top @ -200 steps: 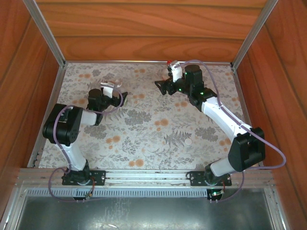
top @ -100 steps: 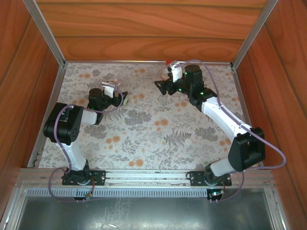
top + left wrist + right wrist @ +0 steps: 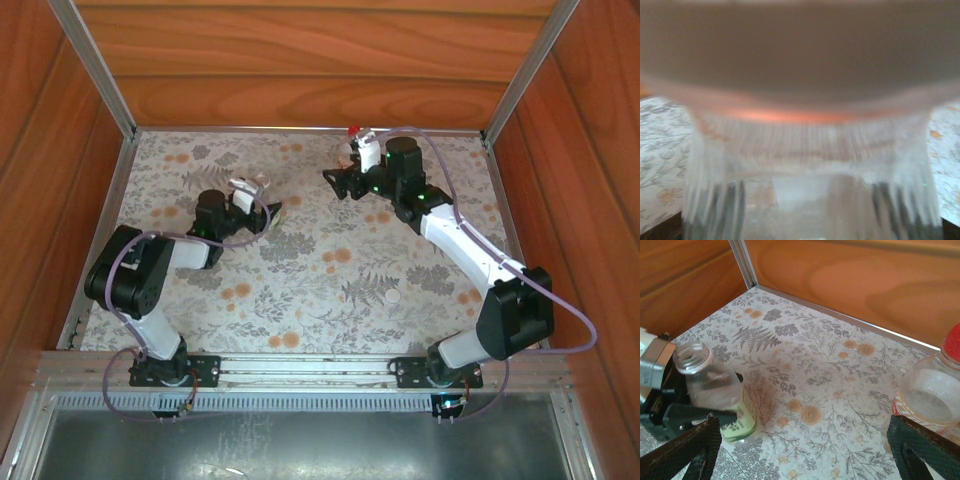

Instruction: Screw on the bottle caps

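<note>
The left end effector (image 3: 262,211) gripped the clear green-labelled plastic bottle (image 3: 716,390); the right end effector (image 3: 802,434) stood open.

Two matching builds. Left arm (image 3: 128,275): white tubular links between bulky black joint housings with rounded corners. Right arm (image 3: 465,245): same white and black, with tiny green lights (image 3: 375,187) glowing on the black wrist housing. Flat black base plate (image 3: 170,370) under each arm. Thin pale-purple cable (image 3: 565,335) strung outside each arm in loose loops, from base up to wrist. Small white camera block (image 3: 368,152) on each wrist. Left claw (image 3: 266,212) black. Right claw (image 3: 342,182) black too; seen close, fingers (image 3: 690,450) dark, wedge-shaped, covered in a fine cross-hatched texture.
</note>
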{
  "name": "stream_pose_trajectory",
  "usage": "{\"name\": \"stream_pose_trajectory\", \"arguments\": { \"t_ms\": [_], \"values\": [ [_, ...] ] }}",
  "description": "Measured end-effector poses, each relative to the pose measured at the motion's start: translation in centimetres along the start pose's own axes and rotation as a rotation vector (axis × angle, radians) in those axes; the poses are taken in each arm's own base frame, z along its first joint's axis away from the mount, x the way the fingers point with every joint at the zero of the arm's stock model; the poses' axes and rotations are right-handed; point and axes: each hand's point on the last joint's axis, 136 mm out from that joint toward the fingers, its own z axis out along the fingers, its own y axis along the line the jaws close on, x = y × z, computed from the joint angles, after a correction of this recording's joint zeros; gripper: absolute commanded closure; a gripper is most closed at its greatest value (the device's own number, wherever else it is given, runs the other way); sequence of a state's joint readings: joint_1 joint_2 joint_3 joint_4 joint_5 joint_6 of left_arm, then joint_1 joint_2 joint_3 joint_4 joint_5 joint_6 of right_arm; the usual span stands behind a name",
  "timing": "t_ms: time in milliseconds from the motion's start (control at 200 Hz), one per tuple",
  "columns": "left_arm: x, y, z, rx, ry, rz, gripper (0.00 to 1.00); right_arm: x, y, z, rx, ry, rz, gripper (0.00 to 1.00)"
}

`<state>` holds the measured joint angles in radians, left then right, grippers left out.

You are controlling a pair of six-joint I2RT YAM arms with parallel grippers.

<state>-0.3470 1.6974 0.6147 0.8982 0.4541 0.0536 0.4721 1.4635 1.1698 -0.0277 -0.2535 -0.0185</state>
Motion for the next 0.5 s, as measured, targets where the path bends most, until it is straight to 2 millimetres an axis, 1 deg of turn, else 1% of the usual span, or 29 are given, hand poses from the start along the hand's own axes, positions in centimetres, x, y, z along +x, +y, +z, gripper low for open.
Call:
{"name": "stream_pose_trajectory", "arguments": {
  "t_ms": [85,155,235,305,370,500],
  "values": [
    [0.3,-2.2,-0.1,0.042,0.009,0.016,0.32,0.3,0.0,-0.3,0.008,0.002,0.008,0.09],
    [0.7,-4.6,-0.2,0.092,0.021,0.034,0.32,0.4,0.0,-0.6,0.014,-0.001,0.011,0.09],
    [1.4,-7.3,-0.2,0.150,0.040,0.053,0.32,0.5,0.0,-1.1,0.020,-0.006,0.013,0.09],
    [2.1,-9.2,-0.1,0.192,0.059,0.068,0.32,0.7,0.1,-1.5,0.026,-0.007,0.018,0.09],
    [2.5,-10.6,-0.1,0.226,0.067,0.090,0.32,1.1,0.1,-1.9,0.035,-0.004,0.022,0.09],
    [2.6,-12.5,-0.1,0.270,0.067,0.117,0.32,2.1,0.1,-2.6,0.050,0.010,0.034,0.09]
  ]
}}
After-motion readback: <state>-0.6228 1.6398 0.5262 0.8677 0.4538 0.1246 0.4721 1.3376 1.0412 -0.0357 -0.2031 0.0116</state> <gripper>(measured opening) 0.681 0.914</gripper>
